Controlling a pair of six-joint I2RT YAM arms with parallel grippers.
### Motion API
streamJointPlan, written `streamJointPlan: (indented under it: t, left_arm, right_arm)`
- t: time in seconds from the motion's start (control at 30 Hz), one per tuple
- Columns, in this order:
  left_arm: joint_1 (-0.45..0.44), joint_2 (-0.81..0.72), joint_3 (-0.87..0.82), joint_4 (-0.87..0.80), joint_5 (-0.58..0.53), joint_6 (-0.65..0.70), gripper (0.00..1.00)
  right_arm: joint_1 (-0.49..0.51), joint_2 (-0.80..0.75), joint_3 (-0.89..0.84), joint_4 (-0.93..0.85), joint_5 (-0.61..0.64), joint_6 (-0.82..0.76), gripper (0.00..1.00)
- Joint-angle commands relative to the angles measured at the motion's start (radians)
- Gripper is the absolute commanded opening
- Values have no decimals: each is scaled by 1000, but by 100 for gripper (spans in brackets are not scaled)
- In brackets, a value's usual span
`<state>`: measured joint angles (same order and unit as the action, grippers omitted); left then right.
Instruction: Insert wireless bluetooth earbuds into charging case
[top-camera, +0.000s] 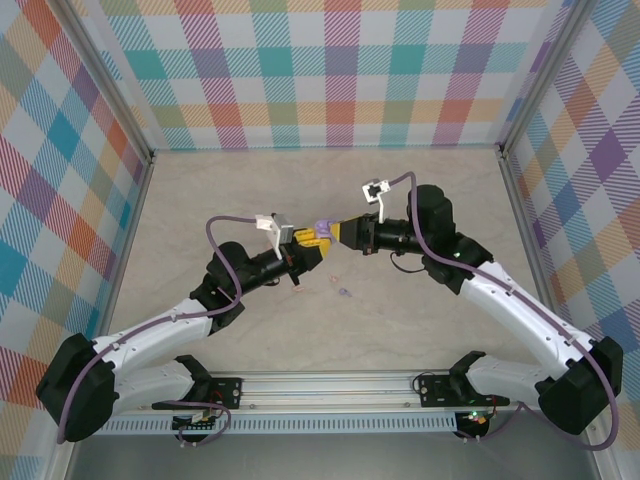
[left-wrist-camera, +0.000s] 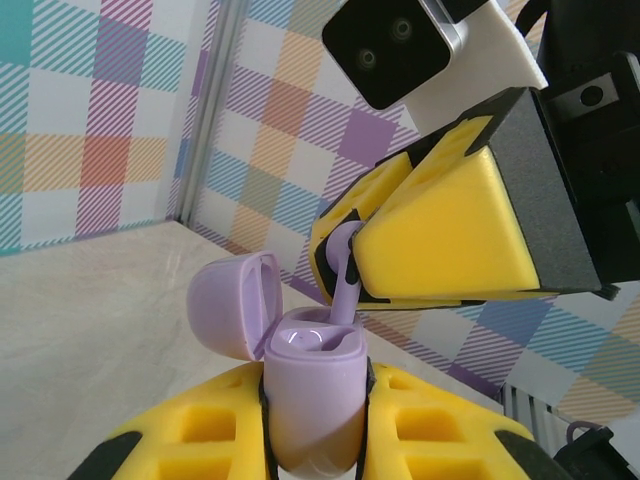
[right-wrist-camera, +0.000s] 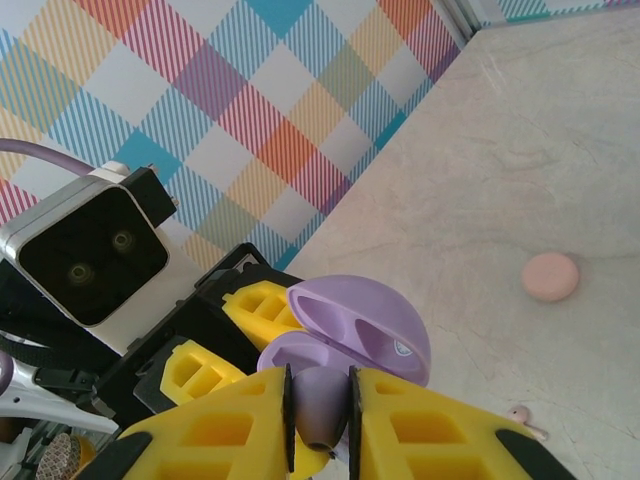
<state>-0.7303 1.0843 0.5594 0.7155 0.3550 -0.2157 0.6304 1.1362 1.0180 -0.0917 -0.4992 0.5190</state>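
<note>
Left wrist cam: I see L tool clenched on purple case, lid open; R tool just above grips purple earbud, stem reaching case top.

centre blocked: left end effector clamped on charging case, lid open, and right end effector pinching purple earbud sit nose to nose, no gap betw them. cable loops arch over both wrists. worktop beyond them is free up to back wall, w/ wide lanes l & r along side walls. pink disc and pink earbud lie loose on worktop near the pair, low clutter.
</note>
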Motion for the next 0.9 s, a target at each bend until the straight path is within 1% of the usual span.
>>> streamJointPlan:
  t: [0.0, 0.37, 0.47, 0.63, 0.7, 0.73, 0.87]
  left_arm:
    - [-14, -36, -11, 35, 35, 33, 13]
    - [-16, -44, -13, 32, 38, 42, 13]
    - [-15, -44, -13, 31, 38, 43, 13]
    - [-15, -45, -13, 16, 25, 40, 13]
    - [-16, -48, -13, -1, 11, 41, 13]
    - [-16, -51, -13, -9, 7, 43, 13]
    - [-16, -63, -12, -49, -16, 53, 13]
  right_arm:
    - [8, 15, 34, -45, -22, -28, 21]
    - [8, 23, 50, -89, -5, -43, 32]
    - [8, 19, 51, -92, 0, -43, 37]
    - [8, 0, 50, -121, 61, -57, 53]
    - [8, -22, 45, -147, 121, -67, 58]
    - [8, -31, 45, -163, 157, -71, 58]
    - [4, -44, 49, -286, 390, -60, 60]
